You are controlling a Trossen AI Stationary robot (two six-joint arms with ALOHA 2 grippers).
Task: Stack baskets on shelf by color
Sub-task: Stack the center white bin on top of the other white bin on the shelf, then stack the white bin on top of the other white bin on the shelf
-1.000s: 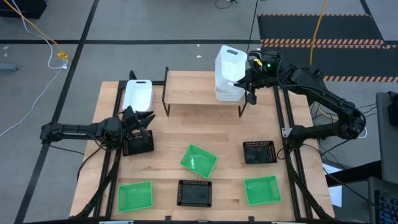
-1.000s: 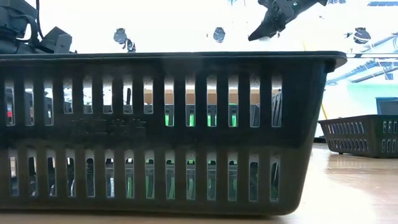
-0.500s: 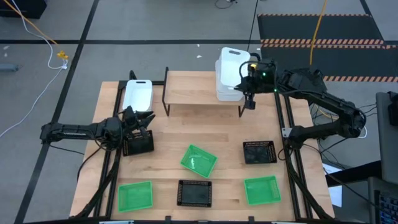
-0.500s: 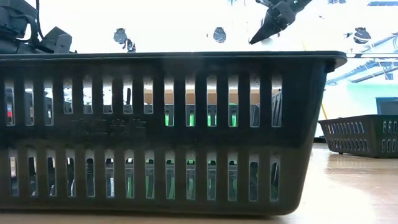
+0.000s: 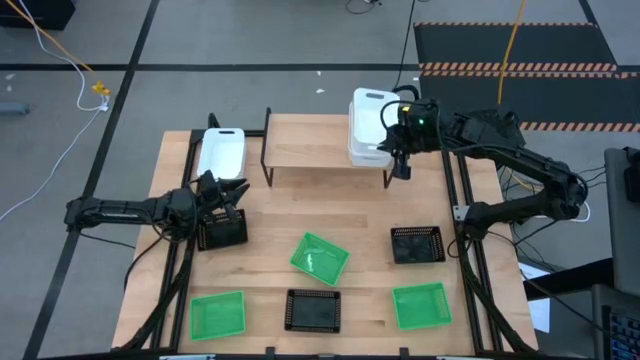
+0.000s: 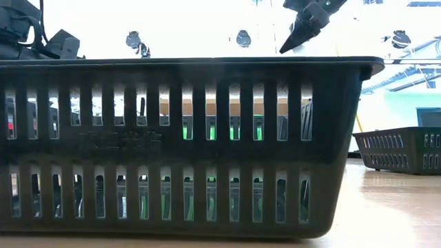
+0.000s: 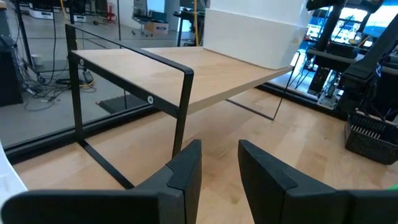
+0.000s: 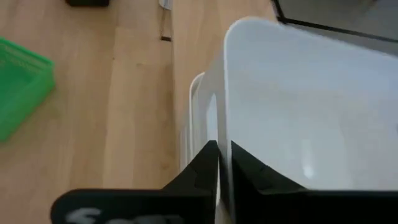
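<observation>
Smooth rounded white baskets (image 5: 372, 125), nested

Your right arm reaches far out, elbow bent, its dark two-finger tool (image 5: 399, 158) pinched on a thin white wall. Your left arm lies low and stretched, its tool (image 7: 219, 163) parted, gripping nothing.

The left gripper (image 7: 219, 165) shows its two dark fingers (image 7: 186, 168) slightly apart with nothing between them, above the wooden tabletop (image 7: 298, 140). Ahead stands the shelf (image 7: 205, 78) on thin black legs, a white basket (image 7: 249, 34) resting on its far end. A black mesh basket (image 7: 370, 137) sits farther off
</observation>
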